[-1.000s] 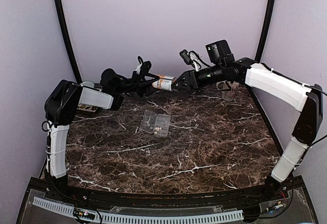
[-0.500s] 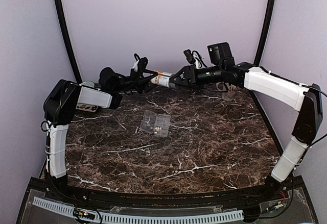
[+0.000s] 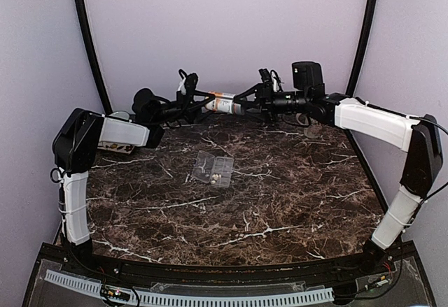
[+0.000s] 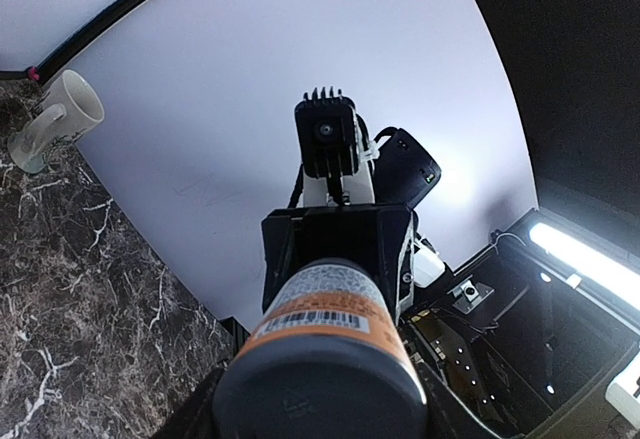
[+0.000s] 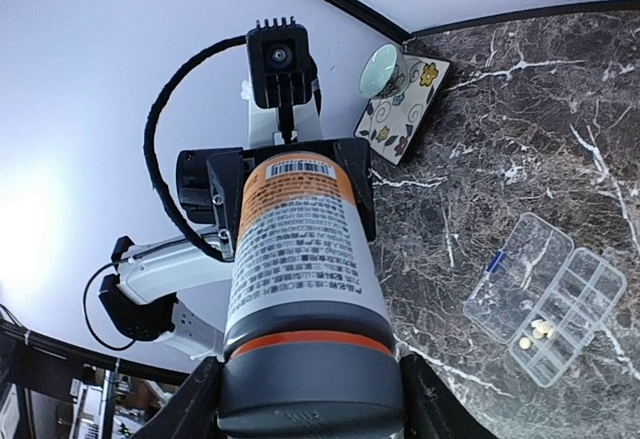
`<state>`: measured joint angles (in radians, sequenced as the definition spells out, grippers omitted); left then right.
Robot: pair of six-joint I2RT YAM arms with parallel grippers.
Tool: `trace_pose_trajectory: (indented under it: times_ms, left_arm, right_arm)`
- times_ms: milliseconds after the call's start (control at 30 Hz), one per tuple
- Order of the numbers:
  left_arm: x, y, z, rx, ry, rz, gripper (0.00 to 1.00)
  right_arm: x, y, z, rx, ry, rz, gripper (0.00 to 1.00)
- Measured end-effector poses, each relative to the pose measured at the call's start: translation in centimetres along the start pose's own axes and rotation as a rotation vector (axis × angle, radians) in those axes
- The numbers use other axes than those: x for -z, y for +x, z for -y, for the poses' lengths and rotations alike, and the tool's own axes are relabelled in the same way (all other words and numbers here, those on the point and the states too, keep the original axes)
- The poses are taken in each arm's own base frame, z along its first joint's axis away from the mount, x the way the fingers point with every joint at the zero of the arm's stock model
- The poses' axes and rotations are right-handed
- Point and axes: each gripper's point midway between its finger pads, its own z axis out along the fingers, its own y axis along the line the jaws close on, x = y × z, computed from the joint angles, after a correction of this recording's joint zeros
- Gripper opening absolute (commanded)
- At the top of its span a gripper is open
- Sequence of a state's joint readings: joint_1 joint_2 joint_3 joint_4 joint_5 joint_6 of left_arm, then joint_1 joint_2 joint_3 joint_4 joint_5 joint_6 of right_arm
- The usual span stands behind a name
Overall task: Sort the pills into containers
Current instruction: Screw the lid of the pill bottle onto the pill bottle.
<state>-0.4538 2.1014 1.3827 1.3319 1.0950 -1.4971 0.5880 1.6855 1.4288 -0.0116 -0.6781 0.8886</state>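
Both ends of one bottle (image 3: pixel 222 102) are clamped between my jaws, held level in the air over the back of the table (image 3: pixel 294 202). My right gripper (image 3: pixel 243 103) is closed around the grey cap (image 5: pixel 310 379), and my left gripper (image 3: pixel 197 101) is closed around the base end. Well apart from them, mid-table, lies the clear organizer box (image 3: pixel 213 169) with its lid open. A few pale pills (image 5: pixel 538 331) sit together in one of its compartments. Tiny, light and hard, they will likely roll and slip from fingers, so tipping suits them better than pinching. Whether the bottle holds more I cannot tell.
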Motion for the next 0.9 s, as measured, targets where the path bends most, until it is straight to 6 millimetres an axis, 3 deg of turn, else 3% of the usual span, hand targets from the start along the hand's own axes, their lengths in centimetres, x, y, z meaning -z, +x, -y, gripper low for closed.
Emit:
trace_pose_trajectory:
  times_ms: [433,900]
  left_arm:
    - [-0.3,-0.2,0.8,-0.095,-0.042,-0.001,0.00]
    - [-0.3,-0.1,0.1,-0.152,-0.088,-0.014,0.00]
  right_arm:
    - [0.2,-0.6,-0.1,-0.253,-0.115,0.009,0.33]
    - [-0.1,-0.8,1.1,-0.498,-0.210,0.007,0.37]
